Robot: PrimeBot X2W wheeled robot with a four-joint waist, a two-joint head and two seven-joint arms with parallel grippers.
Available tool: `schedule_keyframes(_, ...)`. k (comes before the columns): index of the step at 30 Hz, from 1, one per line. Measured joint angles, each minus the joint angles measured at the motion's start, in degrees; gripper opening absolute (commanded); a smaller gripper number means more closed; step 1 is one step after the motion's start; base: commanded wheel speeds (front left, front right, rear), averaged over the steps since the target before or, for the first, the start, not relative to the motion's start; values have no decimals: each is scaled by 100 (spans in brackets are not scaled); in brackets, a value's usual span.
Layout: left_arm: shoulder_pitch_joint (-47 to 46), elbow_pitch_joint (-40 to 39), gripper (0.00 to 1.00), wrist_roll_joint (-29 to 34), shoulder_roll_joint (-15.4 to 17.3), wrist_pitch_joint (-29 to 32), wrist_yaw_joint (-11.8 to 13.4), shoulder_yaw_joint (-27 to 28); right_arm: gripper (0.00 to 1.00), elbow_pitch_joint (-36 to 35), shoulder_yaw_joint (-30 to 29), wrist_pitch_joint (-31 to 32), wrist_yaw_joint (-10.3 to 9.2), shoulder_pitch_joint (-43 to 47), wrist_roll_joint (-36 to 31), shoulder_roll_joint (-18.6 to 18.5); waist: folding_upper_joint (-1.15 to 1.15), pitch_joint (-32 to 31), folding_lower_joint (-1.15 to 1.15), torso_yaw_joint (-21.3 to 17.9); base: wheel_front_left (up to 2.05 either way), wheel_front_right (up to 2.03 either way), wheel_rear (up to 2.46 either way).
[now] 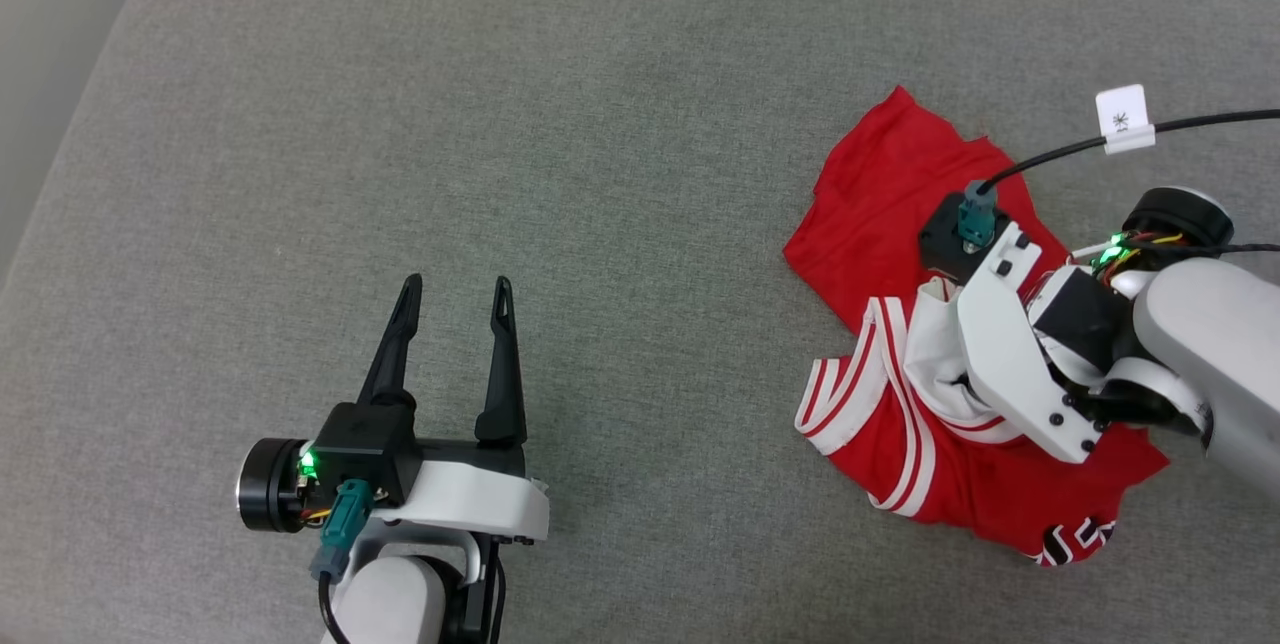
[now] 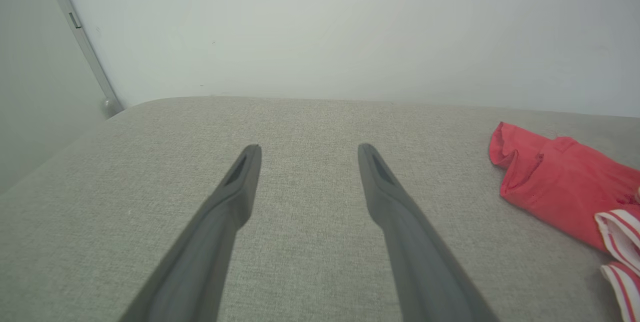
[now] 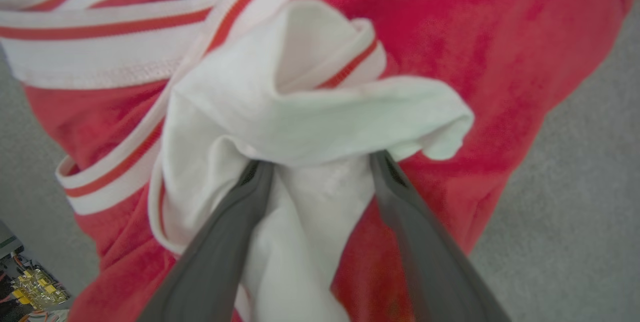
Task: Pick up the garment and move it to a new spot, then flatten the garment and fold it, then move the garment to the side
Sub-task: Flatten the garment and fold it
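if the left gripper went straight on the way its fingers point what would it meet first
Probably the grey cushion ahead of the left gripper, though depth is unclear; failing that, the pale wall beyond. The garment lies off to the side.

Nothing fully readable. The white tag [image 1: 1122, 114] on the black cable [image 1: 1040, 157] has a small dark mark, too small to make out. The red garment [image 1: 890, 224] has black-and-white lettering [image 1: 1078, 539] at its crumpled near edge, illegible.
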Motion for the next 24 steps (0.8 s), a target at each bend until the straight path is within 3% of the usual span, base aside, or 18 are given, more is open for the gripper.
schedule_keyframes(1, 0, 10, 100, -1, 0, 0, 2, 1, 100, -22, 2, -38, 0, 23, -46, -5, 0, -12, 0, -11, 0, 0, 0)
schedule_keyframes(2, 0, 22, 100, -1, -1, 0, 10, 2, 45, -41, 5, -74, 0, 58, -68, -14, 0, -24, 0, -23, 0, 0, 0)
schedule_keyframes(3, 0, 37, 100, -1, 0, 0, 9, 8, 0, -69, 16, -134, 0, 72, -107, -14, 0, -39, 0, -38, 0, 0, 0)
schedule_keyframes(8, 9, 86, 100, 37, -2, 0, 0, 43, 0, -134, 51, -740, 0, 59, -78, -5, 0, -198, 0, -138, 0, 0, 0)
schedule_keyframes(13, 174, 121, 100, 89, -2, 0, -9, 137, 0, -234, 38, -1763, 0, -73, 215, -56, 0, -485, 0, -263, 0, 0, 0)
schedule_keyframes(19, 406, 103, 100, 127, -1, 0, -26, 270, 0, -197, -427, -3016, 1, 48, 601, -541, 0, -806, -2, -466, 0, 0, 0)
schedule_keyframes(24, 495, 65, 100, 141, -2, 0, -36, 311, 0, 269, -954, -3812, 1, 653, 910, -995, 0, -896, -2, -639, 0, 0, 0)
